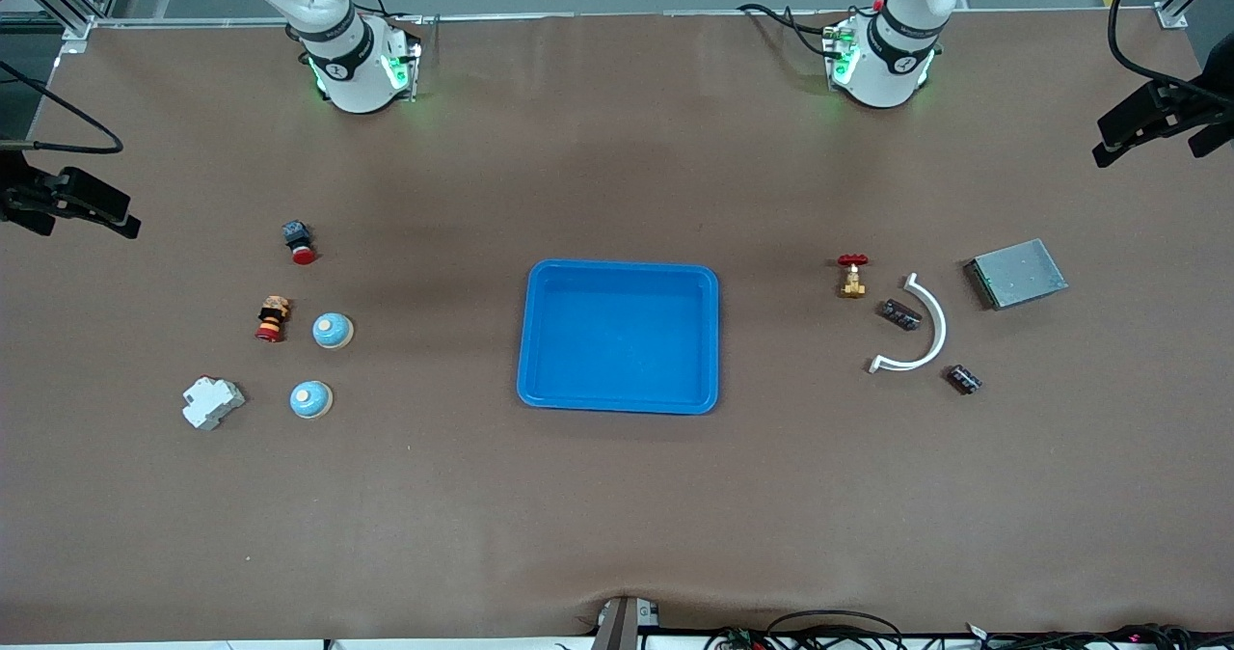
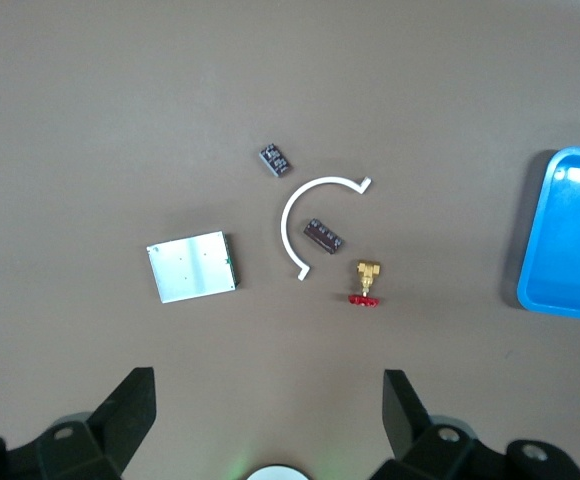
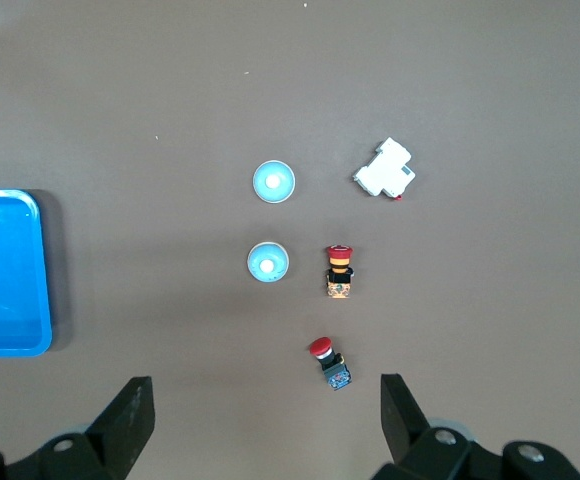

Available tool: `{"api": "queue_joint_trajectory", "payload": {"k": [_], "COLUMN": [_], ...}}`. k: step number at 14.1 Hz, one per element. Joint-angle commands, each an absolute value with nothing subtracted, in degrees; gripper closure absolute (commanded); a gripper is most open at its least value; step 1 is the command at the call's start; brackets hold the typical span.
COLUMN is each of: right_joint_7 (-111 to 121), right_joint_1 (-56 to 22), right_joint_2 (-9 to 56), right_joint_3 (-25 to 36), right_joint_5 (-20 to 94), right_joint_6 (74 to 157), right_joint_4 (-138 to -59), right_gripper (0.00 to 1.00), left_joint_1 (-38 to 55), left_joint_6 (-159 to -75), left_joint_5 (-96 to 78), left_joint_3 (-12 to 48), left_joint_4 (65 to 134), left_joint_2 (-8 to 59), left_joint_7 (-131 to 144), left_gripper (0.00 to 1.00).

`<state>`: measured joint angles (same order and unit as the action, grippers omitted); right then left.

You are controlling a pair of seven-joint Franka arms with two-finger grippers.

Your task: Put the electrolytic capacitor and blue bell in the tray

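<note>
The bright blue tray (image 1: pixel 617 341) lies at the middle of the table and is empty. Two blue bells (image 1: pixel 333 330) (image 1: pixel 310 399) stand toward the right arm's end; the right wrist view shows them too (image 3: pixel 268 261) (image 3: pixel 273 182). Two dark electrolytic capacitors (image 1: pixel 901 315) (image 1: pixel 964 379) lie toward the left arm's end, and both show in the left wrist view (image 2: pixel 323 235) (image 2: pixel 276 159). My left gripper (image 2: pixel 270 385) is open and empty, high over bare table by the capacitors. My right gripper (image 3: pixel 267 390) is open and empty, high over bare table by the bells.
By the bells are a red push button (image 1: pixel 299 242), a yellow and red button (image 1: pixel 273 318) and a white breaker (image 1: pixel 212 402). By the capacitors are a brass valve with a red handle (image 1: pixel 852 276), a white curved piece (image 1: pixel 916 332) and a flat grey metal box (image 1: pixel 1017 273).
</note>
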<state>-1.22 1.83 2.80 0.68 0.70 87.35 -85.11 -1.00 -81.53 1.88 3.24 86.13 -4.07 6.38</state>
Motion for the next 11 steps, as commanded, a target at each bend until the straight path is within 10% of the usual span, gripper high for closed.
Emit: {"api": "queue_joint_trajectory", "payload": {"k": [1, 11], "right_joint_7": [-2.64, -2.81], "right_joint_1": [1.32, 1.14], "right_joint_2": [2.81, 2.73], "right_joint_3": [1.05, 0.97], "right_joint_5": [0.44, 0.61], "right_joint_6": [87.36, 88.94], "right_joint_4": [-84.90, -87.88], "right_gripper": [0.00, 0.00], "left_joint_1": [-1.14, -1.84], "left_joint_6": [-79.89, -85.75], "left_joint_5": [2.11, 2.38], "left_joint_3": [3.34, 3.43], "left_joint_4": [84.99, 94.97], "left_joint_2": [-4.04, -2.37], "left_joint_7": [5.19, 8.87], "left_gripper": [0.00, 0.00]}}
